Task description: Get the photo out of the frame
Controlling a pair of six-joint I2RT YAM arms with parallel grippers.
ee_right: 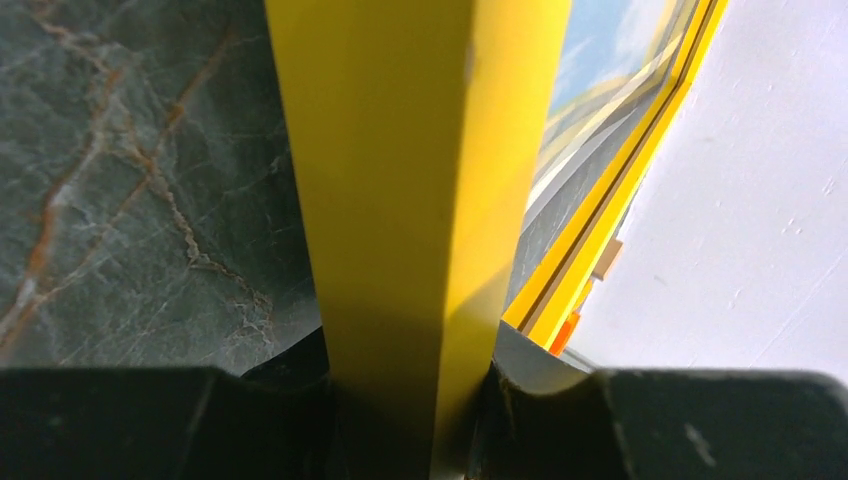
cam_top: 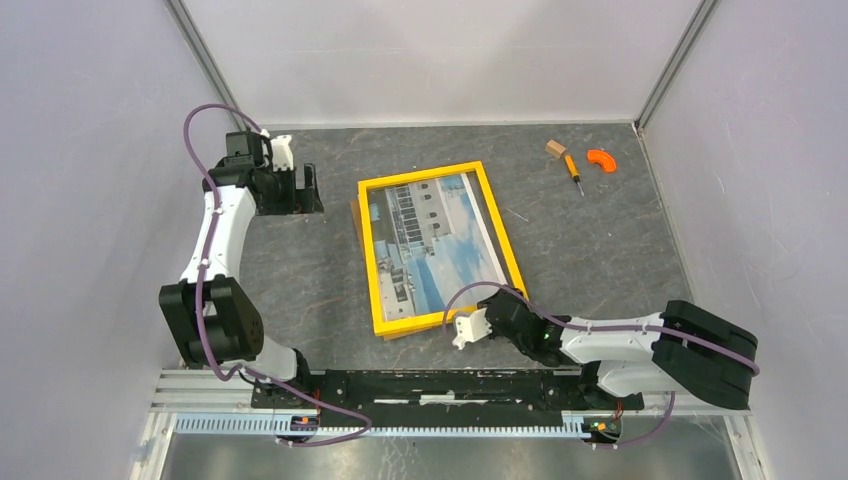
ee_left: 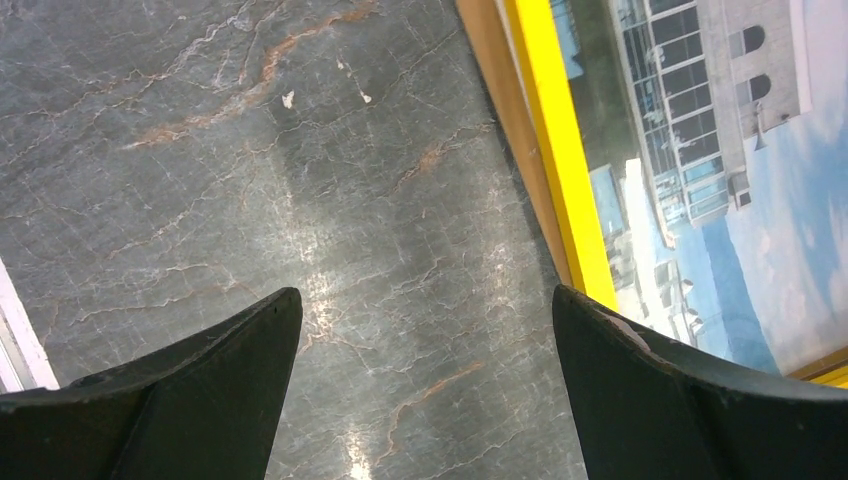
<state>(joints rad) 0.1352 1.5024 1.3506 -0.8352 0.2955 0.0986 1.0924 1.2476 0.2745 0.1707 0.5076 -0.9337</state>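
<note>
Jaws of the right gripper (cam_top: 503, 312) are clamped on the near yellow border of the frame (cam_top: 370, 260), by its right corner. The frame is seen face up on the table (cam_top: 300, 270), with the photo (cam_top: 435, 240) seated inside. Far left, the left gripper (cam_top: 305, 195) is held wide open beside the frame.

White-and-black arms (cam_top: 215, 238), purple cables (cam_top: 188, 128)

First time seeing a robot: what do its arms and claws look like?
The left arm and right arm match: white tube sections between chunky black joints, with a thin purple cable looping along each. The left gripper and right gripper each have two black fingers and a white block behind them.
</note>
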